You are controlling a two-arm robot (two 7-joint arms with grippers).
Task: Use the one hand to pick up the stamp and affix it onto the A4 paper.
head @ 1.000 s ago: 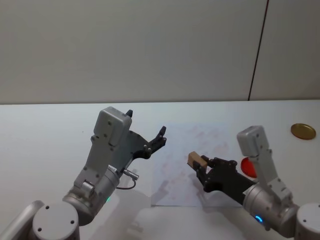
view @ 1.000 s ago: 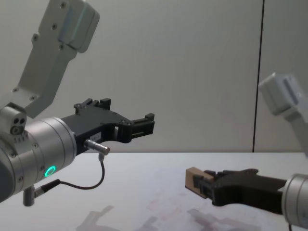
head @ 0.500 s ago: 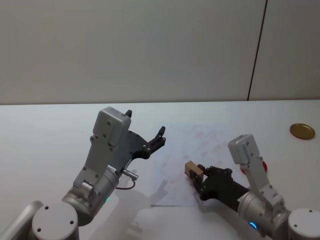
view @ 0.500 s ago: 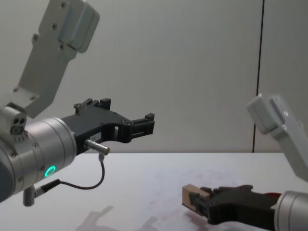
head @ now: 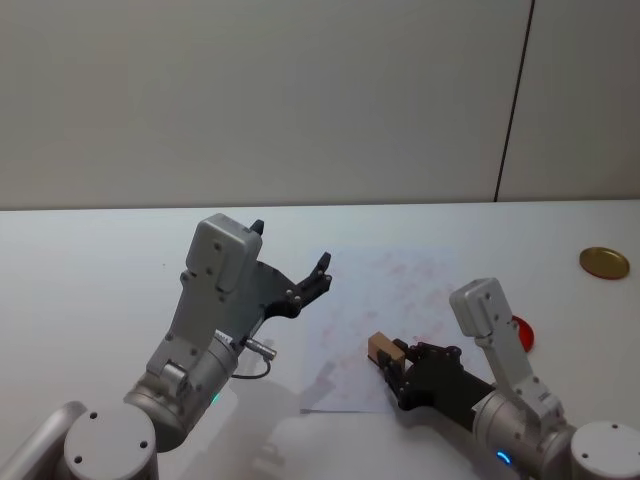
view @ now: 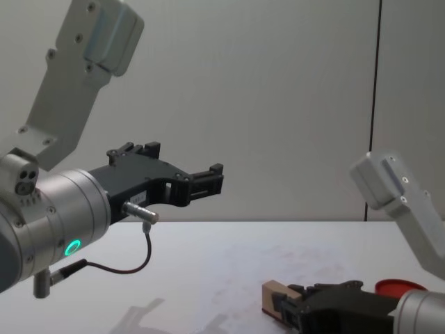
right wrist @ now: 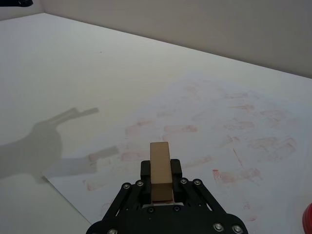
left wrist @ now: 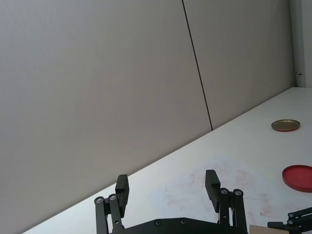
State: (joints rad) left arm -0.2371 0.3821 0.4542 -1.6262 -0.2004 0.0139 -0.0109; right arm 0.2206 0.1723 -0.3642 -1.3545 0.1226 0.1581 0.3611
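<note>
My right gripper [head: 393, 362] is shut on the stamp [head: 380, 348], a small light-tan wooden block that sticks out past its fingertips. In the right wrist view the stamp [right wrist: 160, 168] stands between the black fingers, on the near part of the A4 paper [right wrist: 219, 131]. The paper [head: 385, 300] is a white sheet with faint pink-red smudges lying mid-table. In the chest view the stamp [view: 272, 300] is down on the paper [view: 278, 268]. My left gripper [head: 305, 288] is held up in the air at the paper's left side, open and empty; its two fingers [left wrist: 212, 183] stand well apart.
A flat red round ink pad [head: 520, 332] lies just right of the paper, partly behind my right arm. A gold round lid [head: 605, 263] lies at the far right of the white table [head: 90, 270]. A grey wall stands behind.
My right gripper has moved left and toward the table's near edge, sinking lower over the paper with the stamp in it. The ink pad now shows more. The left arm has not moved.
</note>
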